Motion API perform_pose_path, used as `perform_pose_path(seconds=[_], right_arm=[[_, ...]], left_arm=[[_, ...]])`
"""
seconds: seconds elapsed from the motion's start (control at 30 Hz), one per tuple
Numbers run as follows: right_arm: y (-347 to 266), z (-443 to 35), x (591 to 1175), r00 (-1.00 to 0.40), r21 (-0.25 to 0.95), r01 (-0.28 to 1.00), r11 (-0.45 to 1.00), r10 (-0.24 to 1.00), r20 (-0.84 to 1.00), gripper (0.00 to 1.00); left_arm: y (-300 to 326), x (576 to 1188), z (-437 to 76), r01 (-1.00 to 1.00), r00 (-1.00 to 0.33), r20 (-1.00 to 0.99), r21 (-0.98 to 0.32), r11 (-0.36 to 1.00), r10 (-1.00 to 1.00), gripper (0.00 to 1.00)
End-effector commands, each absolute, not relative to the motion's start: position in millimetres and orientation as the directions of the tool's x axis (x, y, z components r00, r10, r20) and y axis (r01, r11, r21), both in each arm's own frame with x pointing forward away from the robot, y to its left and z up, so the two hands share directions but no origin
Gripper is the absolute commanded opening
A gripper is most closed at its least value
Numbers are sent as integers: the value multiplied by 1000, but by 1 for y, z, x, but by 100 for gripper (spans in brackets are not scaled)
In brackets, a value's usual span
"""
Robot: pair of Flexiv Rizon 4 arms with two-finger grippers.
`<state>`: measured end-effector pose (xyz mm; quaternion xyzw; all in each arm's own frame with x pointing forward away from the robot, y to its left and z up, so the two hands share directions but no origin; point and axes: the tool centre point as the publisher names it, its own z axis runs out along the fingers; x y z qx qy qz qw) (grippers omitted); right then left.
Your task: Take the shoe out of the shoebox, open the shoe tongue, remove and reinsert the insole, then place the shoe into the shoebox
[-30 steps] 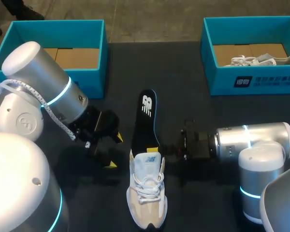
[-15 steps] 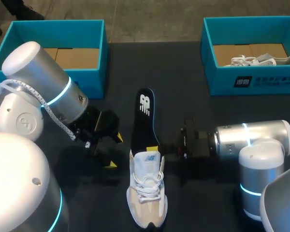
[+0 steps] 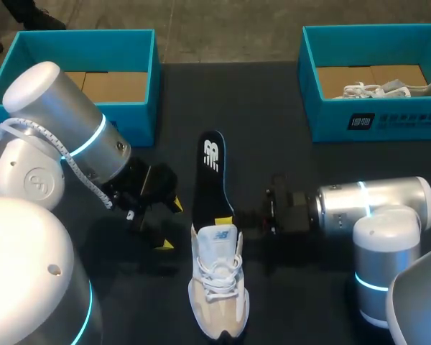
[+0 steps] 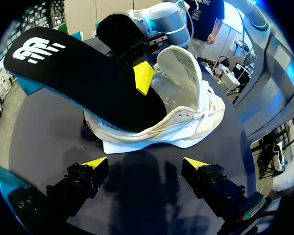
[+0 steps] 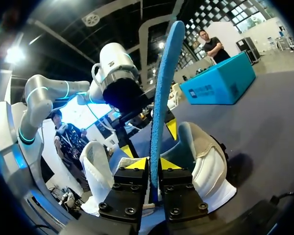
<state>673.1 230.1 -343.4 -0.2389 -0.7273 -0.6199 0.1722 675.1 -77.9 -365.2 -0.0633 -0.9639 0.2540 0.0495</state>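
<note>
A white and beige shoe [image 3: 218, 284] stands on the dark table, toe towards the near edge. A black insole [image 3: 210, 176] with a blue underside sticks out of its heel opening, slanting away over the table. My right gripper [image 3: 233, 218] is shut on the insole's lower part at the shoe's collar. In the right wrist view the insole's edge [image 5: 164, 83] runs up between the two yellow tips [image 5: 153, 163], with the shoe [image 5: 208, 159] beside it. My left gripper [image 4: 144, 164] stands open just left of the shoe [image 4: 186, 115], holding nothing. It also shows in the head view [image 3: 171, 225].
A teal shoebox [image 3: 140, 108] with a cardboard floor stands at the back left, close to my left arm. A second teal shoebox [image 3: 377, 118] at the back right holds another white shoe [image 3: 388, 88].
The insole's far end has swung slightly to the left, and my right gripper has edged left with it. The left arm has kept still.
</note>
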Motion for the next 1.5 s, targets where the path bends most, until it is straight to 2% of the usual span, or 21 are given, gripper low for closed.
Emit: perform_pose_path(seconds=[0.03, 0.5, 1.27, 1.5], right_arm=[[234, -338, 672, -829, 822, 557, 123, 142, 541, 17], [244, -325, 679, -849, 836, 527, 152, 128, 512, 29], [251, -310, 691, -873, 869, 482, 115, 149, 465, 29], [250, -308, 694, -872, 874, 479, 81, 160, 463, 21]], left_arm=[[-78, 674, -366, 96, -987, 62, -494, 864, 145, 100], [-78, 674, -366, 96, -987, 62, -494, 864, 145, 100], [-78, 674, -366, 96, -987, 62, -494, 864, 145, 100], [-78, 674, -366, 96, -987, 62, -494, 864, 145, 100]])
